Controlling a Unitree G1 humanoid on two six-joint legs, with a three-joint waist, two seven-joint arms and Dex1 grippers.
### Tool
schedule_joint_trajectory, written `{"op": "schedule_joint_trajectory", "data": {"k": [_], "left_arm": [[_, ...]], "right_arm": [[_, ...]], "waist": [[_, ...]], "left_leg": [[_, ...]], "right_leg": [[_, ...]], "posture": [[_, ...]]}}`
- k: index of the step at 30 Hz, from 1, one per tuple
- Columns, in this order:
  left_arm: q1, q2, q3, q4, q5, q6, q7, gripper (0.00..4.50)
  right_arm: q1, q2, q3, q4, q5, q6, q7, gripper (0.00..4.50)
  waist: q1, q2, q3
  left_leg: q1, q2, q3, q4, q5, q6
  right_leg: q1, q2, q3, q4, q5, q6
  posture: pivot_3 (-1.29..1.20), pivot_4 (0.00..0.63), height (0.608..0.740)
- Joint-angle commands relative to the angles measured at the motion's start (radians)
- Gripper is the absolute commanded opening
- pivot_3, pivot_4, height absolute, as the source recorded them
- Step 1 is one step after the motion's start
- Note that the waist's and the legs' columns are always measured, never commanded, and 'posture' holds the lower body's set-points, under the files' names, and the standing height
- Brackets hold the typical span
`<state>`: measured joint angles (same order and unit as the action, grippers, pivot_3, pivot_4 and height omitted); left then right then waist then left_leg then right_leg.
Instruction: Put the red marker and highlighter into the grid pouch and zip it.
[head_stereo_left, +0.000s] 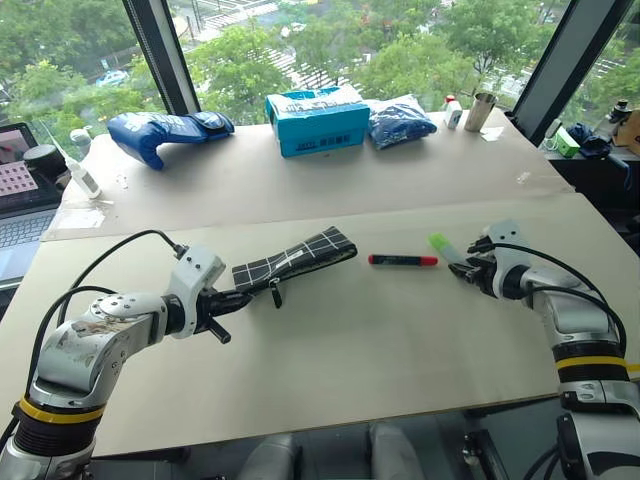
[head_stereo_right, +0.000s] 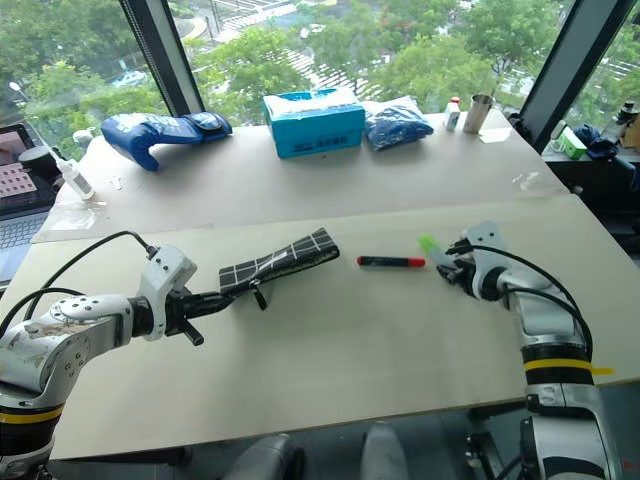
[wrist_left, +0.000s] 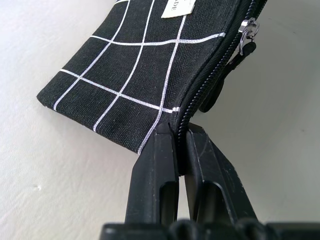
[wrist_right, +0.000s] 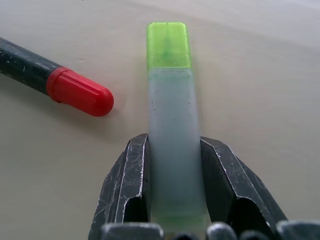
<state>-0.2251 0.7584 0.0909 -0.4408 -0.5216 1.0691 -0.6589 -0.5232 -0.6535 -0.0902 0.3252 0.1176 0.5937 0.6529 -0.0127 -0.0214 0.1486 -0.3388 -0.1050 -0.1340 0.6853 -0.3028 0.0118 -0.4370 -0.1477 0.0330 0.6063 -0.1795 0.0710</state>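
Grid pouch (head_stereo_left: 296, 258), centre-left of frame, pinched by its zipper-edge corner in my left gripper (head_stereo_left: 240, 297); red marker (head_stereo_left: 402, 260), centre, loose on table (head_stereo_left: 350, 350); highlighter (wrist_right: 172, 135), centre-right, clamped between my right gripper (wrist_right: 174, 195) fingers. Risk: the smooth barrel could slip when lifted; the pouch mouth looks mostly unzipped, which would allow insertion

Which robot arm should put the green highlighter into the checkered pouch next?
The right arm, probably. Its tool is already closed around the highlighter, just beside the red marker. The left tool is busy pinching the pouch by its zipper edge, holding it ready.
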Motion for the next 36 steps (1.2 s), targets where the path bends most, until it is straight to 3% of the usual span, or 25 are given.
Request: {"op": "schedule_joint_trajectory", "data": {"k": [1,5,8,11,22,36], "left_arm": [[-0.004,-0.001,0.019,-0.023,-0.018,-0.009,0.001,0.00],[-0.008,0.000,0.015,-0.019,-0.020,-0.013,0.005,0.00],[-0.016,-0.004,0.011,-0.014,-0.019,-0.016,0.010,0.00],[-0.022,-0.010,0.001,-0.005,-0.015,-0.023,0.014,0.00],[-0.036,-0.024,-0.029,0.002,-0.010,-0.038,0.025,0.00],[-0.037,-0.026,-0.045,-0.005,-0.005,-0.043,0.030,0.00]], "right_arm": [[-0.086,-0.027,-0.100,-0.184,0.130,-0.028,0.073,1.04],[-0.079,-0.080,-0.080,-0.411,0.252,0.019,0.226,1.04],[-0.044,-0.135,0.005,-0.611,0.327,0.049,0.349,1.04],[-0.027,-0.154,0.103,-0.695,0.325,0.069,0.386,1.04],[-0.054,-0.147,0.392,-0.600,0.079,-0.017,0.373,1.04],[-0.103,-0.119,0.295,-0.569,0.165,-0.017,0.442,1.04]], "waist": [[-0.001,0.002,0.002],[-0.007,0.004,0.003],[-0.002,0.004,0.003],[-0.002,0.004,0.004],[0.000,0.003,0.004],[0.000,0.003,0.004]], "left_leg": [[-0.001,0.000,0.000,0.000,0.000,0.000],[-0.003,0.001,0.000,-0.002,0.000,-0.001],[-0.003,0.003,0.000,-0.003,-0.001,-0.003],[-0.003,0.004,0.000,-0.003,-0.002,-0.003],[-0.004,0.003,0.000,-0.003,-0.001,-0.004],[-0.008,0.003,0.000,-0.003,-0.002,-0.005]], "right_leg": [[-0.002,0.000,0.002,0.000,0.000,0.000],[-0.006,0.001,0.003,0.001,0.000,0.000],[-0.005,0.003,0.001,0.000,0.000,0.000],[-0.004,0.003,0.001,0.000,0.000,0.000],[-0.004,0.002,0.001,-0.007,0.000,0.001],[-0.007,0.002,0.001,-0.011,0.001,0.001]], "posture": [[0.00,0.150,0.740],[0.00,0.150,0.740],[0.00,0.150,0.740],[0.00,0.150,0.740],[0.00,0.150,0.740],[0.00,0.150,0.740]]}}
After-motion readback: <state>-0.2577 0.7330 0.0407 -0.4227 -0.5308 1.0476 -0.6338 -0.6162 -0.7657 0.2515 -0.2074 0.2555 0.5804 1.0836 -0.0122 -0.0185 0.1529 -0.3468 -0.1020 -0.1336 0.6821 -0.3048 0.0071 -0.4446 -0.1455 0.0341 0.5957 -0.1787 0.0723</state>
